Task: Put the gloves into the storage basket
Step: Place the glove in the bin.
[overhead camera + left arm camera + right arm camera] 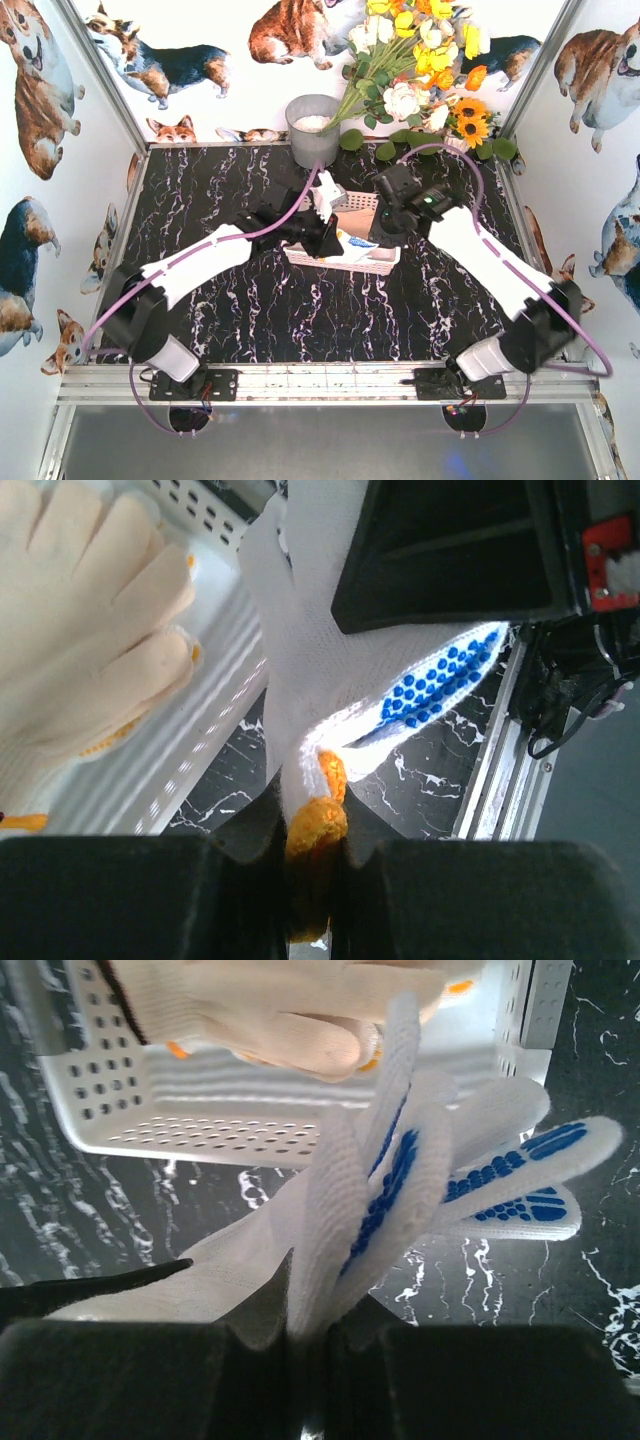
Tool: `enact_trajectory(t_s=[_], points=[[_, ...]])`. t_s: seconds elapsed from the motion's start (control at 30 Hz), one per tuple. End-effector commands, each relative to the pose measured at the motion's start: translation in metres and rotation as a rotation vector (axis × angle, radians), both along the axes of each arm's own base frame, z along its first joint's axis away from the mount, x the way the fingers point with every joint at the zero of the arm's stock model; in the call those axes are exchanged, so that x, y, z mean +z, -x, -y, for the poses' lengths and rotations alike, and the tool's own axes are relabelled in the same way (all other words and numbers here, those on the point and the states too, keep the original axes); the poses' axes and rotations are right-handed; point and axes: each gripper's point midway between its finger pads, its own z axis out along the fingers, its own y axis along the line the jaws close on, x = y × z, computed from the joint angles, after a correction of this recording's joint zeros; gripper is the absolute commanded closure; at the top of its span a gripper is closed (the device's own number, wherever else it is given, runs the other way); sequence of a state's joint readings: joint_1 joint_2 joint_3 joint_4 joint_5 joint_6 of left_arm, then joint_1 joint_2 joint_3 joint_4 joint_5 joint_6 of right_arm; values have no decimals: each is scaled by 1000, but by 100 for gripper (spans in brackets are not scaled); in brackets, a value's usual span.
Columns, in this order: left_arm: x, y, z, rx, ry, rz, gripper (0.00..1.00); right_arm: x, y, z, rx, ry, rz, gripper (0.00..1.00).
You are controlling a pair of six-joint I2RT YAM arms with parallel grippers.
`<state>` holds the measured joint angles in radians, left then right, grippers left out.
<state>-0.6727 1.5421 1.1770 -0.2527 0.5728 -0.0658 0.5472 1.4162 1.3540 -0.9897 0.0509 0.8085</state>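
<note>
While one cream glove (85, 630) already lies inside the white storage basket (345, 264), a second glove is not yet in, so the task looks partly done.

On the left, the left gripper (316, 852) has its fingers pinched tight on the orange cuff (318, 820) of a white dotted glove (300, 680). The glove rises from the cuff, with blue dots along one finger, and hangs over the black marble tabletop (250, 310) just beside the basket's rim.

At centre, the basket sits mid-table, its sides lattice-perforated, with the cream glove heaped in it, fingers curled and soft.

On the right, the right gripper (310, 1332) also has its fingers nearly closed, clamping folded white knit fingers with blue dots (360, 1200). These spread loosely above the tabletop, near the basket's wall but outside it. I cannot tell whether both grippers hold the same glove or two separate ones.

What seems left is carrying the dotted knit over the rim and letting go. No other loose glove shows on the tabletop, though the arms hide part of it.
</note>
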Motion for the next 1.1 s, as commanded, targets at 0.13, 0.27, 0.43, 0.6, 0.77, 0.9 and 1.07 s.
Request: enact_trajectory(t_s=[0.13,0.27,0.43,0.6,0.77,0.9,1.07], points=[[-32,-24,-10,106,-22,-152,100,-15,-18,10,21,149,-78,100],[-44,-34,-12,125,-13,-203,100,-30,-26,7,31,192,-130,100],[-51,-47,-13,151,0,-252,100,-39,-44,2,44,204,-151,100],[-56,-56,-11,154,6,-295,100,-42,-61,0,58,209,-176,100],[-56,-62,-8,174,14,-319,100,-41,-70,1,79,204,-189,100],[-59,-71,-8,223,36,-348,100,-41,-73,4,89,199,-207,100],[-43,-69,2,201,109,-378,100,-28,-74,4,110,194,-204,100]])
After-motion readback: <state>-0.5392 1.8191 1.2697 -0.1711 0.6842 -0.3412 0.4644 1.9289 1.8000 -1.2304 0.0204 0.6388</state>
